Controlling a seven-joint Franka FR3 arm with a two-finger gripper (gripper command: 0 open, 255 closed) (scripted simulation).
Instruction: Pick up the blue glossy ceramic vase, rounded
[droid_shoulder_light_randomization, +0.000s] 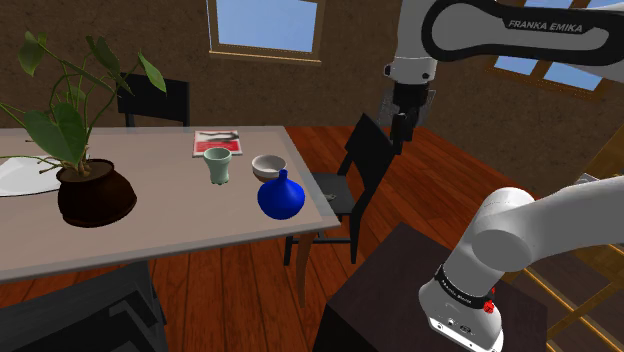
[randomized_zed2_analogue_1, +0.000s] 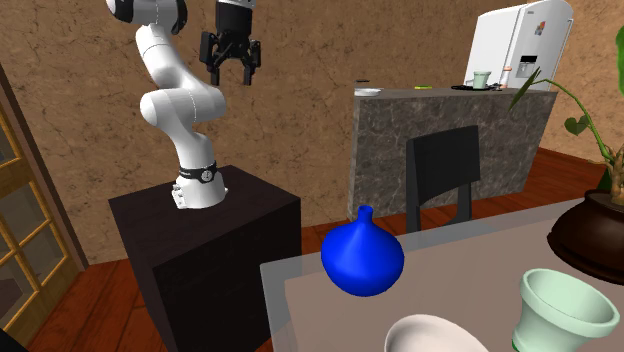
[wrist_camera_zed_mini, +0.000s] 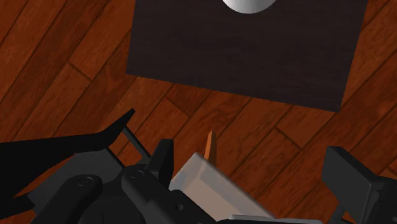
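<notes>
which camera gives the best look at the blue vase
The second exterior view: the blue vase sits close and large there, its round body and narrow neck unobstructed. The shoulder view shows it smaller, near the table edge beside a white bowl. The wrist view faces the floor and the stand.

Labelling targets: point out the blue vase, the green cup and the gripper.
blue vase (droid_shoulder_light_randomization: 280, 198), shoulder view, round belly.
green cup (droid_shoulder_light_randomization: 218, 166), shoulder view, side wall.
gripper (randomized_zed2_analogue_1: 232, 76), second exterior view, midway between fingertips.

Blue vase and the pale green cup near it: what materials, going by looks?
Blue vase: smooth, uniform blue with a soft sheen, likely glazed ceramic, though glass is not ruled out. Pale green cup: flat matte surface without highlights, probably unglazed or satin ceramic; uncertain.
</notes>
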